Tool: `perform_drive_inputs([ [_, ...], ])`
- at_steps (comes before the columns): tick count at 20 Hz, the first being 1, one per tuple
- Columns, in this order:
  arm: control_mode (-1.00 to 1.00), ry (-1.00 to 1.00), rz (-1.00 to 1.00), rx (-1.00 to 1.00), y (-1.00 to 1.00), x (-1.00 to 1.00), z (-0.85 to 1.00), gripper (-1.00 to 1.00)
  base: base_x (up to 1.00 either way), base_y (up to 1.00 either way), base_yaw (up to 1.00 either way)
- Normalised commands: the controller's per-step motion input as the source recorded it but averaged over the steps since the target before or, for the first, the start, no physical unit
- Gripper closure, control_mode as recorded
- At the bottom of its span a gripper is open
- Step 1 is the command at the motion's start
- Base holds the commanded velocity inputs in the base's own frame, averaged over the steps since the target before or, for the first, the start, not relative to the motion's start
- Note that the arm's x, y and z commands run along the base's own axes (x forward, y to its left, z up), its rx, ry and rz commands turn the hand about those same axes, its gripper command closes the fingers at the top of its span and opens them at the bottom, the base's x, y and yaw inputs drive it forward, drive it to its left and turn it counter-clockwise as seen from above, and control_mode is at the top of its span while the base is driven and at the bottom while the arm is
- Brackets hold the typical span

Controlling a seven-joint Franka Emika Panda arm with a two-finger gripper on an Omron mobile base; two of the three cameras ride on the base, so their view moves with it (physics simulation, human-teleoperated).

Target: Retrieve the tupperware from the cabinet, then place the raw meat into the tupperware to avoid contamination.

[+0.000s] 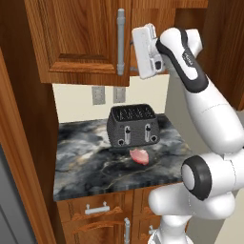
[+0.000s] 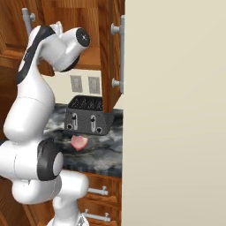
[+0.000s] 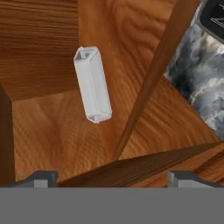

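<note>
1. Gripper (image 3: 109, 177) spread wide, nothing pinched, hand up at the cabinet (image 1: 76, 43) opening.
2. Tupperware (image 3: 92, 85) inside on the shelf, ahead of the fingertips, well apart, offset toward the left tip.
3. In the hand view its long axis runs away from the gripper.

My arm (image 1: 209, 119) rises from the base, bends at the elbow and reaches up high, wrist cocked forward. My gripper (image 3: 113, 177) has its fingertips (image 3: 41, 178) spread wide apart, holding nothing.
</note>
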Motion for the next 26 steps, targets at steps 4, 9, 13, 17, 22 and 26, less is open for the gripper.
perform_drive_inputs([
  [4,-1.00,0.02,0.13,0.10,0.10,-0.14,0.04,-1.00,0.00,0.00,0.00],
  [9,-1.00,0.05,0.17,0.12,0.18,-0.29,0.02,-1.00,0.00,0.00,0.00],
  [13,-1.00,0.10,0.22,0.08,0.37,-0.40,0.00,-1.00,0.00,0.00,0.00],
  [17,-1.00,0.13,0.21,0.03,0.52,-0.42,0.00,-1.00,0.00,0.00,0.00],
  [22,-1.00,0.14,0.17,0.00,0.66,-0.41,-0.01,-1.00,0.00,0.00,0.00],
  [26,-1.00,0.14,0.11,0.00,0.78,-0.43,-0.04,-1.00,0.00,0.00,0.00],
])
